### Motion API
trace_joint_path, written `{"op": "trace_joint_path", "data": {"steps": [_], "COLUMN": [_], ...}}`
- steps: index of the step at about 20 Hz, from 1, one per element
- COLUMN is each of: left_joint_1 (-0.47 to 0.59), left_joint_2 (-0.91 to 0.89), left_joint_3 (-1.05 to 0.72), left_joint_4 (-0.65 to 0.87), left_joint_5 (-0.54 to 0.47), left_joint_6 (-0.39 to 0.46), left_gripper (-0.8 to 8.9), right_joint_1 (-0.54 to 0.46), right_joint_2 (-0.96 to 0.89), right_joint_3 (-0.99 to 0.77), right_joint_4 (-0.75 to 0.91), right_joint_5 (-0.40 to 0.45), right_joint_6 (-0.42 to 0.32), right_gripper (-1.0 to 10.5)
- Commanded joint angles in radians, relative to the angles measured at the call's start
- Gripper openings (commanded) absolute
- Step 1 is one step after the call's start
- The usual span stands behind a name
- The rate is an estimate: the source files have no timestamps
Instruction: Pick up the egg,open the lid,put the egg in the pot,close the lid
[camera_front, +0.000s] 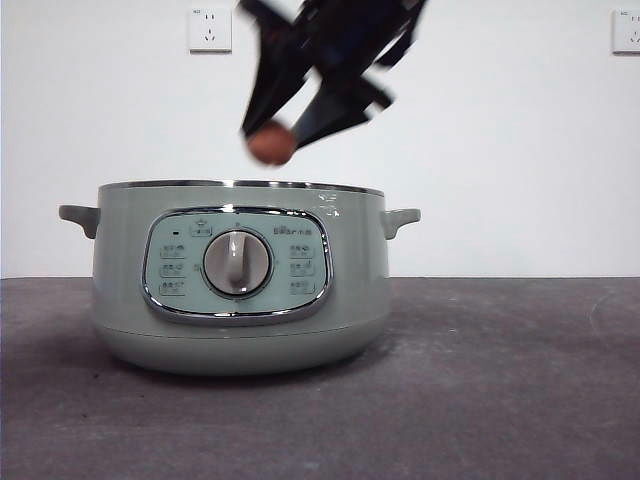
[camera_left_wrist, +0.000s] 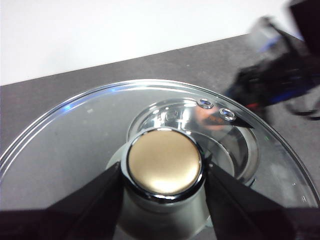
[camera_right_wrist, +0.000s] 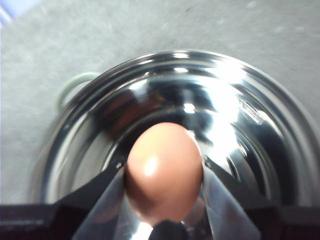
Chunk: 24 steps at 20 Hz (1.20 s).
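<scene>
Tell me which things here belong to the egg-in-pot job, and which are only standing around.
Belong to the job:
egg, held by right gripper above the open pot
lid, held by its knob in left gripper

Only around:
table
wall sockets

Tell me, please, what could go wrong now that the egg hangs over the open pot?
The right gripper holds the egg well above the pot's bare steel floor; released from here, it could crack. The left gripper holds the lid by its knob alone, so the glass might tilt or slip.
</scene>
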Motion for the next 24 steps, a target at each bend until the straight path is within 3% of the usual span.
{"op": "trace_joint_path", "data": {"steps": [1,5,16,17,20,24], "left_joint_1": [-0.002,-0.002,-0.002,-0.002,-0.002,-0.002], "left_joint_2": [-0.011,-0.011,-0.011,-0.011,-0.011,0.011], "left_joint_3": [0.005,0.005,0.005,0.005,0.005,0.005], "left_joint_4": [0.042,0.047,0.047,0.046,0.047,0.056], "left_joint_5": [-0.002,-0.002,-0.001,-0.001,-0.001,0.000], "left_joint_6": [-0.012,-0.015,-0.015,-0.015,-0.014,-0.010], "left_gripper": [-0.08,-0.08,-0.08,-0.08,-0.08,-0.08], "right_joint_1": [0.022,0.040,0.042,0.042,0.044,0.043], "right_joint_2": [0.105,0.204,0.276,0.276,0.266,0.157], "right_joint_3": [0.063,0.079,0.079,0.079,0.080,0.082], "right_joint_4": [0.002,0.001,-0.102,-0.103,-0.085,-0.078], "right_joint_5": [0.044,0.109,0.119,0.119,0.118,0.127], "right_joint_6": [-0.050,-0.116,-0.128,-0.128,-0.114,-0.098], "right_gripper": [-0.1,-0.1,-0.1,0.2,3.9,4.2]}}
